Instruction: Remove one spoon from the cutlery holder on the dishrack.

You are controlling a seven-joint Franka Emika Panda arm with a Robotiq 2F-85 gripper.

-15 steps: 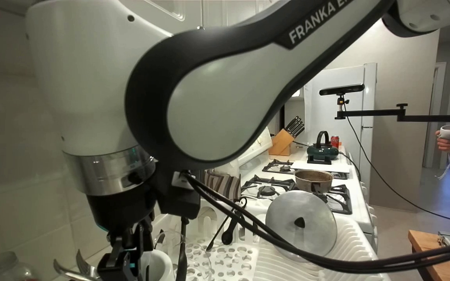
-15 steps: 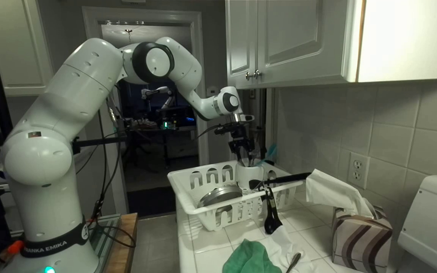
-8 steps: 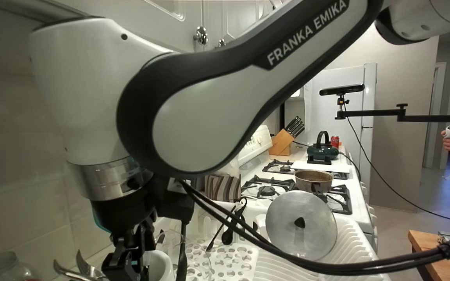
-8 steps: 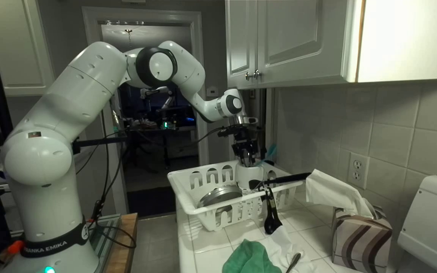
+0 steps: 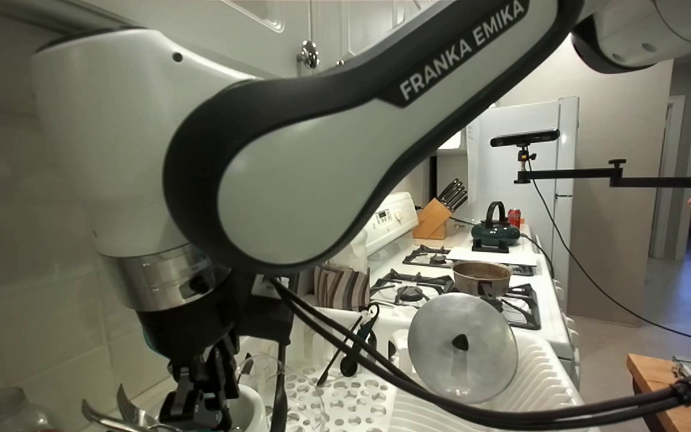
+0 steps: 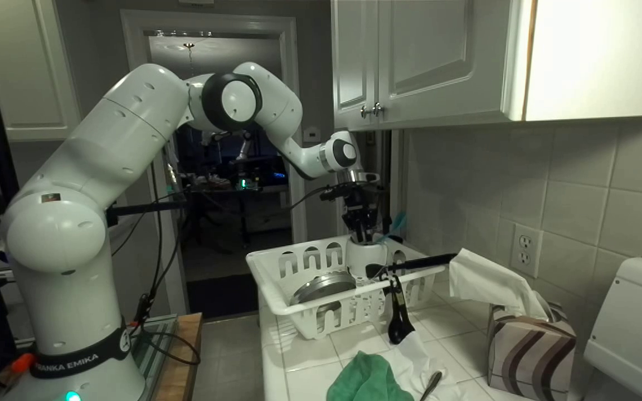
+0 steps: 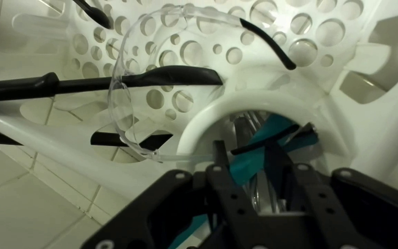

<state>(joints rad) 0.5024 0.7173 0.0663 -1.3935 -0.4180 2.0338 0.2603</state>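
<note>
The cutlery holder stands upright, mouth upward, the gripper spread at its opening.

Surface, in an exterior view: glossy square-tiled white counter | Back: long white plastic dishrack with slotted walls stood on it | Front: crumpled green cloth lay just beside rumpled white sheet, cloth or paper unclear | Right: brown-and-cream wavy-striped tissue box stood upright, apart from dishrack
</note>
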